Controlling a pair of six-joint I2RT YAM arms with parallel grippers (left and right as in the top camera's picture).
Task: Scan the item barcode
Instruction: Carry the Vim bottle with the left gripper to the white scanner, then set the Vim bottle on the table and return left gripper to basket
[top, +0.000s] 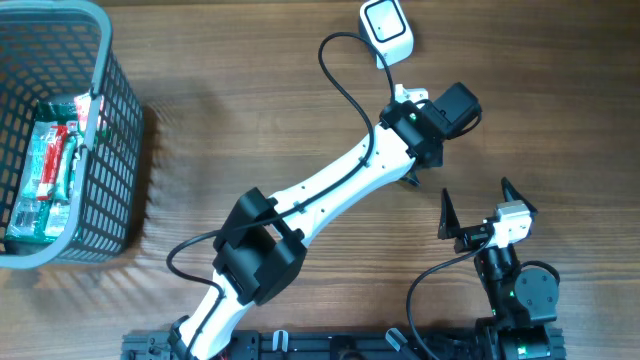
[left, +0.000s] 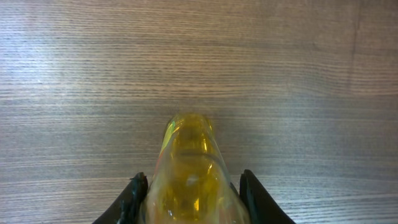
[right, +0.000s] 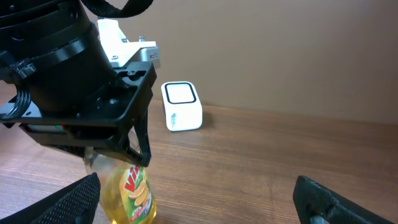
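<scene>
– On the far side of the wooden table (top: 250, 100), what is there?
– A white barcode scanner (top: 386, 27). Just in front of it, the left gripper (left: 193, 193) points down, its jaws clamped on a clear yellow bottle (right: 127, 193) with a green label and red letters. The bottle is directly beneath the gripper, apart from the scanner.
– And the other arm?
– The right gripper (top: 476, 190) is at the near right, well apart from the bottle, jaws spread wide, holding nothing.
</scene>
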